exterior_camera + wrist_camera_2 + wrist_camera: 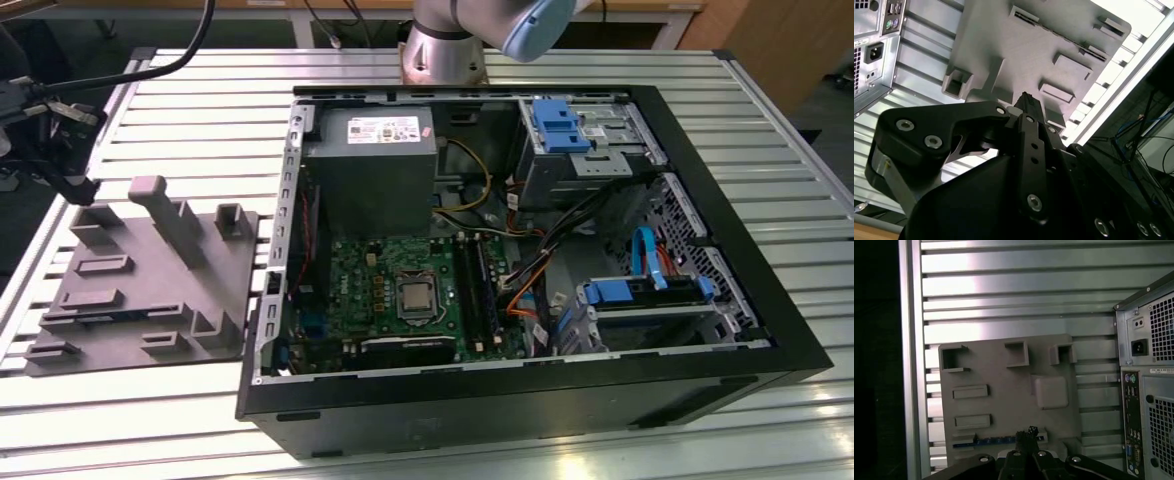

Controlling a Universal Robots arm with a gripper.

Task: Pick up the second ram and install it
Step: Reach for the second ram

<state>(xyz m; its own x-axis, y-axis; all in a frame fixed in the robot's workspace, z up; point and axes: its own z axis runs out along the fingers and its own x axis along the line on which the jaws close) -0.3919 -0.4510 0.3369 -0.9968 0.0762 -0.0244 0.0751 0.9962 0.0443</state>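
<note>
Handling first: we judge the second ram [999,441] to be light, stiff and thin. It is a bare circuit board with small chips that will not flex much but could crack or scratch, and its contact edge should not be touched. We would take hold across its two flat faces, near the middle of the long upper edge, so that it hangs level (a grip near one end would likely let it tip).

It sits in the grey fixture tray [999,372] on the slatted worktop [1004,290]. It shows as a narrow blue strip, which suggests to us that it stands on edge in a slot. Its long axis runs along the worktop's slats, with one end pointing towards the back of the computer case [1146,385] near the tray.

The end effector [1029,432] is high above the tray, well clear of the strip. Its fingers are together, not clamped on the board. In the exterior view the case lies open, and its green motherboard [367,265] is well apart from the tray.
</note>
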